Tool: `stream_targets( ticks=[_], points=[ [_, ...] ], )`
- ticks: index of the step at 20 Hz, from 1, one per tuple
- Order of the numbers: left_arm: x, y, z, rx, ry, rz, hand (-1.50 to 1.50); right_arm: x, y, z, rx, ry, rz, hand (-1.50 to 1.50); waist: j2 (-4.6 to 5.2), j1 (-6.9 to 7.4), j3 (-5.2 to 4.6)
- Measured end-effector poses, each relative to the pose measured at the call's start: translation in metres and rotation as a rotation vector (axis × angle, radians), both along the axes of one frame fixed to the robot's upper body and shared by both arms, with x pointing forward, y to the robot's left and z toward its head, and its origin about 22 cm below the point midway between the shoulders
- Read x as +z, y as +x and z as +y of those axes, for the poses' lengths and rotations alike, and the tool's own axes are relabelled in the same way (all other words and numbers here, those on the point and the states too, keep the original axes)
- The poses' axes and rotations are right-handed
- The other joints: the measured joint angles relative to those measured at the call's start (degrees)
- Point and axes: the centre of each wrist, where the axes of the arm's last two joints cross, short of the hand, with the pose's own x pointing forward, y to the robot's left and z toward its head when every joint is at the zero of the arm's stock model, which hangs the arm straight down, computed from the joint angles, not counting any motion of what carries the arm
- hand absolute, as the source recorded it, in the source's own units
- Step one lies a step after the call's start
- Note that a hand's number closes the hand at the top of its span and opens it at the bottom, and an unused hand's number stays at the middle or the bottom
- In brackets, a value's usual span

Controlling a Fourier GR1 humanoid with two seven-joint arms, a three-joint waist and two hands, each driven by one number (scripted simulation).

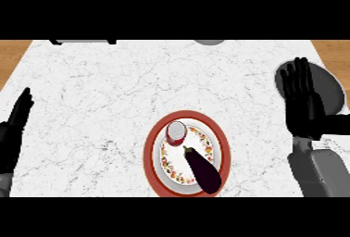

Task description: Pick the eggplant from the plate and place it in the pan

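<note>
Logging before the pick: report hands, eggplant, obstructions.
Left hand open, resting at left edge; right hand open over pan. Eggplant on plate, untouched. Cup beside it.

Legible text, labels, brands, numbers, signs: none. The plate point(156, 152) carries a red rim and a band of small coloured floral decoration, with no lettering in it. The small red-and-white cup point(176, 133) standing on the plate shows no readable marking. The marbled table point(103, 92) bears veining only.

Kitchen: marble counter point(103, 102), patterned plate point(156, 152), eggplant point(203, 170), grey pan point(328, 90).
</note>
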Motion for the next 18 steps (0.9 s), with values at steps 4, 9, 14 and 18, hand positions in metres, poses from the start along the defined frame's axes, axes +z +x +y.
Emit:
stream_targets(
  ticks=[4, 9, 14, 18],
  points=[
    [0.004, 0.011, -0.022, -0.053, -0.113, -0.011, 0.0, 0.012, 0.013, 0.042, 0.312, -0.002, 0.005, 1.5, 0.17, 1.88, -0.27],
    [0.004, 0.023, -0.062, -0.131, -0.335, 0.024, 0.0, 0.026, 0.022, 0.077, 0.741, -0.233, 0.022, 1.5, 0.61, 3.74, -0.52],
    [0.009, 0.029, -0.078, -0.132, -0.457, 0.059, 0.0, 0.027, 0.032, 0.036, 0.938, -0.484, -0.02, -1.5, 0.22, 2.32, -0.38],
    [0.017, 0.031, -0.086, -0.135, -0.492, 0.07, 0.0, 0.041, 0.049, 0.006, 1.004, -0.658, -0.051, -1.5, 0.07, 2.22, -0.34]
  ],
)
